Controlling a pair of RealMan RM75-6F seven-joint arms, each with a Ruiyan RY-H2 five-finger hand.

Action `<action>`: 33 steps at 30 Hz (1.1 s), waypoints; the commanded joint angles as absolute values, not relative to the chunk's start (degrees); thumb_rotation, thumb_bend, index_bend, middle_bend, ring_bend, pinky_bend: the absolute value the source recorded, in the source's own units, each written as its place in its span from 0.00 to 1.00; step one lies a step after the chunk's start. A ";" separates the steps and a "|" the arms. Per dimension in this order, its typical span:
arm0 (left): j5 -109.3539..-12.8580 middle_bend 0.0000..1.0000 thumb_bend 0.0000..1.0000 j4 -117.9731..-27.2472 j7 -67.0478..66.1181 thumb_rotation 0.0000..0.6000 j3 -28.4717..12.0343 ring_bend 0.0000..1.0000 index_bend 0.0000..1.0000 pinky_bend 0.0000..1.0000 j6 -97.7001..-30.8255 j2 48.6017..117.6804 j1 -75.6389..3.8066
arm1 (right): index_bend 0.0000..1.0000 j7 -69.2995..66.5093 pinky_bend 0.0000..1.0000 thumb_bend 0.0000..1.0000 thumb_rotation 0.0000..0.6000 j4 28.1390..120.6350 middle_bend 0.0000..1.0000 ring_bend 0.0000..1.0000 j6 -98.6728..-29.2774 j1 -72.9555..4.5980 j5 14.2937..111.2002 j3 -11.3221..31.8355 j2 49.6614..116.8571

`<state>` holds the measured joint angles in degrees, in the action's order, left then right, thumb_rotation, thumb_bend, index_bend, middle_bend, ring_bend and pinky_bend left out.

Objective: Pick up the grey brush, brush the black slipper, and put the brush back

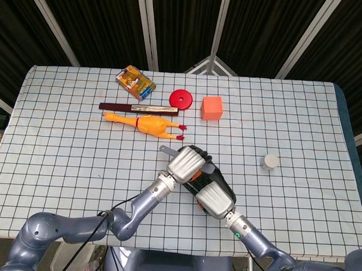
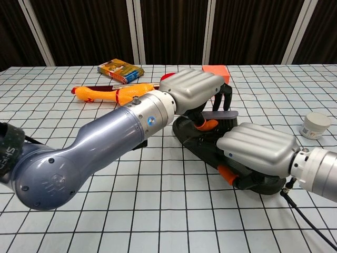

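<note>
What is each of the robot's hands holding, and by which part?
The left hand holds the grey brush by its handle. The right hand grips the black slipper at its near end.

Bright even overhead light, soft shadows, sharp focus, dark backdrop.

Slipper near table's front edge, centre; chicken toy, cube, disc behind; jar right.
</note>
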<state>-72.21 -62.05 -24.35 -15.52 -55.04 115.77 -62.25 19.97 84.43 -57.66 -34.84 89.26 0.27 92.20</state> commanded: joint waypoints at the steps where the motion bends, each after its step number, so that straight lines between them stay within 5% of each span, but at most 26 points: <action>1: -71.97 0.63 0.61 -62.62 -25.07 1.00 -15.35 0.53 0.56 0.49 -55.06 115.03 -61.81 | 0.00 20.07 0.25 0.73 1.00 84.47 0.15 0.12 -57.72 -34.80 89.06 0.32 92.16; 17: -65.68 0.63 0.61 -76.72 -39.15 1.00 -14.05 0.53 0.56 0.49 -56.20 103.59 -57.36 | 0.00 20.59 0.25 0.73 1.00 85.23 0.15 0.12 -58.16 -34.63 89.06 -0.06 92.44; 24: -67.57 0.63 0.61 -82.38 -37.80 1.00 -13.93 0.53 0.56 0.49 -58.75 100.43 -56.03 | 0.00 22.79 0.17 0.73 1.00 86.79 0.10 0.06 -59.92 -33.64 89.33 -0.43 91.15; 33: -73.32 0.63 0.61 -91.86 -33.94 1.00 -6.82 0.53 0.56 0.49 -62.95 89.71 -49.01 | 0.00 27.60 0.06 0.66 1.00 94.47 0.03 0.00 -70.17 -27.37 89.98 -1.63 80.70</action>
<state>-71.19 -89.76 -34.94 -9.69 -61.20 93.07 -51.65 26.86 91.84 -66.61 -29.94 89.73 -1.04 84.65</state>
